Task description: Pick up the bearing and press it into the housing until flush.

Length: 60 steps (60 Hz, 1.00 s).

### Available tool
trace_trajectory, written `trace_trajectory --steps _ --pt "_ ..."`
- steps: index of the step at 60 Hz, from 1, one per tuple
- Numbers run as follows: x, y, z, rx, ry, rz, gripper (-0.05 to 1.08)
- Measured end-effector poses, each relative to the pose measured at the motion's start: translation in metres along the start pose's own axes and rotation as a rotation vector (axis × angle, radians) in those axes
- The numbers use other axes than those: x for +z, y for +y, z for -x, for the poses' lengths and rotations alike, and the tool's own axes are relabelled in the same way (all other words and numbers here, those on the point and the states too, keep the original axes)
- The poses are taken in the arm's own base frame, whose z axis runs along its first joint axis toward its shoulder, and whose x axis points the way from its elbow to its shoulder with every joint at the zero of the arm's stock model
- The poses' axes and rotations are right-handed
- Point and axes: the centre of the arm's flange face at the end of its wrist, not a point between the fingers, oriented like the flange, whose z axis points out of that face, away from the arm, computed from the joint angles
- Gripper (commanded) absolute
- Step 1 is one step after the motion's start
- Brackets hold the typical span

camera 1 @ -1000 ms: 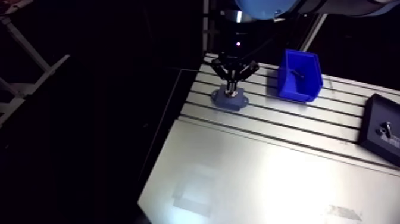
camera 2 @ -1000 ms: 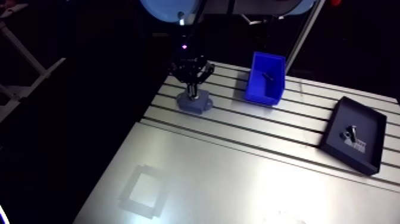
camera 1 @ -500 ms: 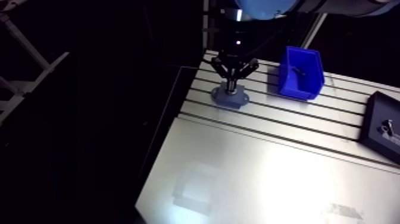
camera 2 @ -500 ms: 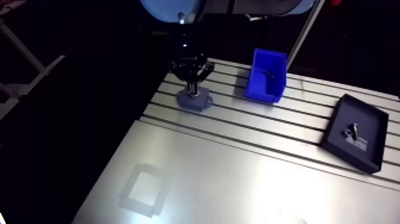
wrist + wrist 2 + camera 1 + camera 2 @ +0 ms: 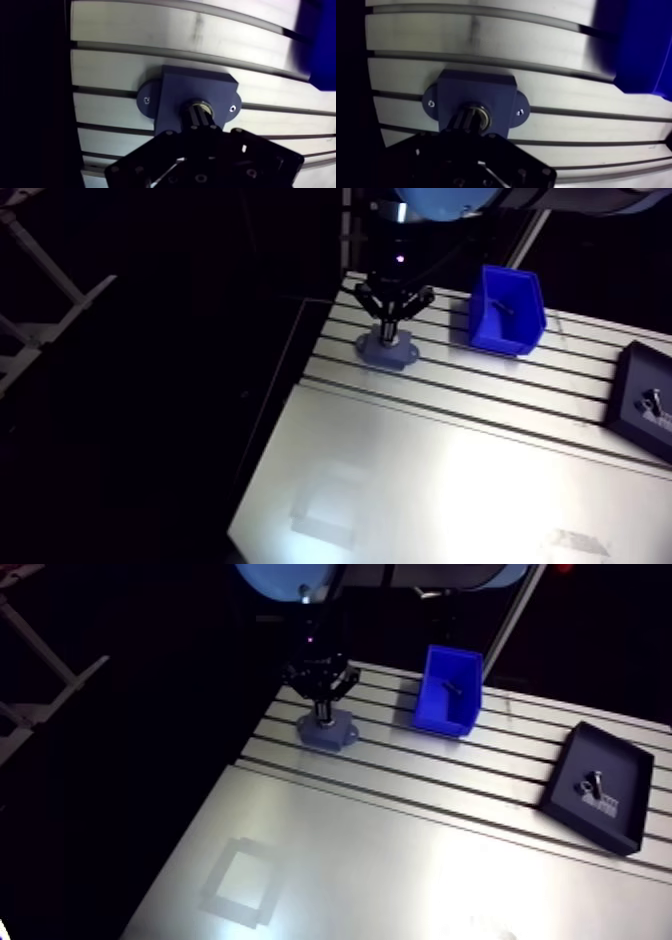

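bearing (image 5: 204,104): small metal ring, likely hard and slick, in the housing (image 5: 175,95) bore.
contact: I'd push squarely on its rim.
gripper (image 5: 199,120): my fingers closed together, tips on bearing.

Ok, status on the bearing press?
Claw shut, tips down on the bearing. Bearing sits in the housing bore; flush cannot be told. Nothing in the way; blue bin stands off to the side.
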Motion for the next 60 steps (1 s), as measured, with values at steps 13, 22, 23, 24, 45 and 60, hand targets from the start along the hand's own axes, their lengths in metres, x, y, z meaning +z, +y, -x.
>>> trace_trajectory --steps 13,22,23,24,45,60 --pt "0.0000 -0.0016 0.0012 -0.003 -0.001 0.002 1.08" --pt "0.0009 -0.0017 0.0025 -0.004 -0.003 0.005 1.08" --pt "0.0010 -0.0017 0.0027 -0.004 -0.003 0.005 1.08" --pt "0.0011 -0.0017 0.0029 -0.004 -0.004 0.005 1.08" --pt "0.0054 -0.0010 0.0063 -0.005 -0.013 0.011 1.08" --pt "0.0024 -0.0003 0.0069 -0.004 -0.008 0.012 1.08"
